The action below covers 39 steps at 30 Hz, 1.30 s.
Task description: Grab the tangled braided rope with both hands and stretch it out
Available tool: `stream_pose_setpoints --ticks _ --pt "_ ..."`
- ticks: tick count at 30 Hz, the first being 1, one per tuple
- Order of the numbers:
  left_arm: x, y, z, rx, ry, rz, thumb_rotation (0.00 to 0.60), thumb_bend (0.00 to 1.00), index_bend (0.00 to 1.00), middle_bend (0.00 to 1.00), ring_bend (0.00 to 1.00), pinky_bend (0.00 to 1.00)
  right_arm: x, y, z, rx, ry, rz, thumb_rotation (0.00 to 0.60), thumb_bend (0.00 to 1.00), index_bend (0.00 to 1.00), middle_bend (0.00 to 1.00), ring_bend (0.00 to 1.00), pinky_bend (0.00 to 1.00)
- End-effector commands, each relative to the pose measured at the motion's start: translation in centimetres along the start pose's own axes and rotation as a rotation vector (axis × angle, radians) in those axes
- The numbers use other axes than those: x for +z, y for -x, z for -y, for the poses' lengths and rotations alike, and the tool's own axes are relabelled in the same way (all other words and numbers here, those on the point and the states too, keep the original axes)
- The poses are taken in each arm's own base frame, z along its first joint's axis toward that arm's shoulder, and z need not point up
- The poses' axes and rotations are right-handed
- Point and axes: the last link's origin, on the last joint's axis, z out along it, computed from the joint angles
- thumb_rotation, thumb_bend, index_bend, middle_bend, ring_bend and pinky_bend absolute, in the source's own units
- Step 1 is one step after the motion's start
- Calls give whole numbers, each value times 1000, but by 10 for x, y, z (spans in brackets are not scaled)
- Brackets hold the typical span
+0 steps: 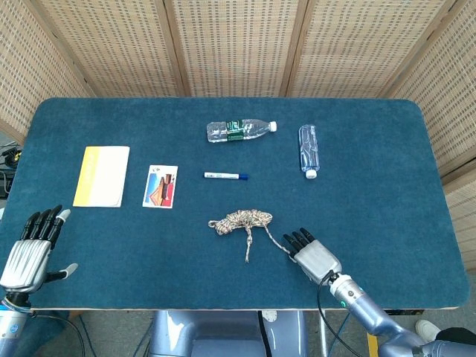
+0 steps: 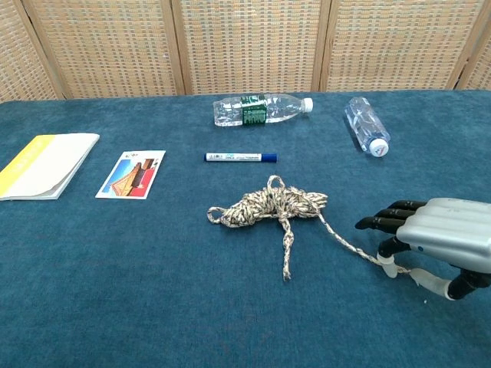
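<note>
The braided rope [image 1: 242,219] [image 2: 268,205] lies bunched near the table's middle. One short tail points toward the front edge, and a long strand [image 2: 349,244] trails right. My right hand [image 1: 317,258] [image 2: 443,236] hovers low over that strand's far end, fingers stretched out flat toward the bundle. Its thumb [image 2: 390,266] sits beside the strand, with no visible grip on it. My left hand [image 1: 30,249] rests at the front left corner, fingers straight and apart, holding nothing, far from the rope. The chest view does not show it.
A blue marker [image 1: 225,176] lies just behind the rope. Two clear bottles [image 1: 239,130] [image 1: 309,150] lie further back. A picture card [image 1: 161,186] and a yellow-white booklet [image 1: 102,175] sit at the left. The table's front edge [image 1: 223,306] is close to both hands.
</note>
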Motion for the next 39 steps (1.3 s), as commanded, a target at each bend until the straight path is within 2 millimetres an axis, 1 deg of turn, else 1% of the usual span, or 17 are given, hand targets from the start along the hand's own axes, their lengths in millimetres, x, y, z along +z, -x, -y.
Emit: stream_pose_setpoints --ticks 1,6,8,10,11,15,17,21,28,32,39 --pt "0 1 0 1 3 7 600 147 0 0 0 0 1 -1 -9 -6 40 0 600 599 391 0 0 0" --pt "0 0 -1 1 6 6 600 147 0 0 0 0 5 -5 -17 4 89 -28 600 588 391 0 0 0" --pt "-1 0 -1 -1 6 4 600 147 0 0 0 0 5 -9 -17 30 97 -46 600 508 391 0 0 0" --pt "0 0 -1 -1 5 4 600 147 0 0 0 0 4 -15 -16 72 98 -65 600 368 391 0 0 0" --pt "0 0 -1 -1 5 7 600 147 0 0 0 0 3 -19 -16 109 97 -77 600 324 391 0 0 0" --pt "-1 0 -1 -3 6 12 600 147 0 0 0 0 2 -27 -15 212 104 -105 600 249 391 0 0 0" --pt "-1 0 -1 -4 7 10 600 147 0 0 0 0 2 -27 -16 236 111 -109 600 210 391 0 0 0" --pt "-2 -1 -1 -12 7 12 600 149 0 0 0 0 6 -23 -14 368 140 -98 600 194 393 0 0 0" --pt "-3 -2 -1 -18 19 27 600 150 0 0 0 0 13 -15 -13 482 175 -76 600 201 441 0 0 0" --pt "-2 -2 -2 -21 20 33 600 151 0 0 0 0 21 -11 -13 485 204 -87 600 209 466 0 0 0" --pt "-1 0 -3 -17 29 48 600 152 0 0 0 0 30 -4 -16 488 233 -76 600 209 471 0 0 0"
